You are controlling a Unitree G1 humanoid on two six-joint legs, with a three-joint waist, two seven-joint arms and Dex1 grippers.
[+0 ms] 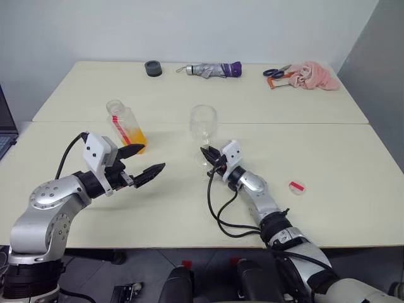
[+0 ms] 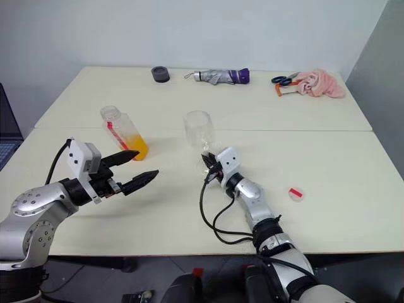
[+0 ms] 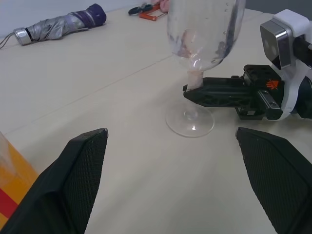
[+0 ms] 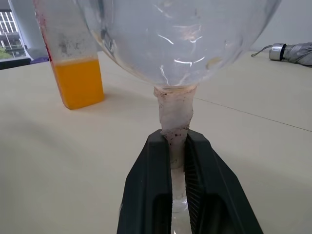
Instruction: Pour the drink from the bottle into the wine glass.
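The bottle point(image 1: 125, 123) stands uncapped on the table, left of centre, with the orange drink point(image 1: 136, 137) filling its lower part. To its right stands the wine glass point(image 1: 203, 122), clear and with nothing in its bowl. My right gripper point(image 4: 176, 144) is shut on the glass's stem point(image 4: 174, 114), below the bowl, and reaches it from the near side point(image 1: 211, 158). My left gripper point(image 1: 146, 160) hangs open just in front of the bottle, apart from it, with nothing between its fingers point(image 3: 83, 170).
A small clear cap with a red strip point(image 1: 297, 186) lies on the table to the right. Along the far edge lie a black round object point(image 1: 153, 68), a folded umbrella point(image 1: 211, 69), scissors point(image 1: 276, 74) and a pink cloth point(image 1: 314, 76). A seam point(image 1: 284, 124) joins the two tables.
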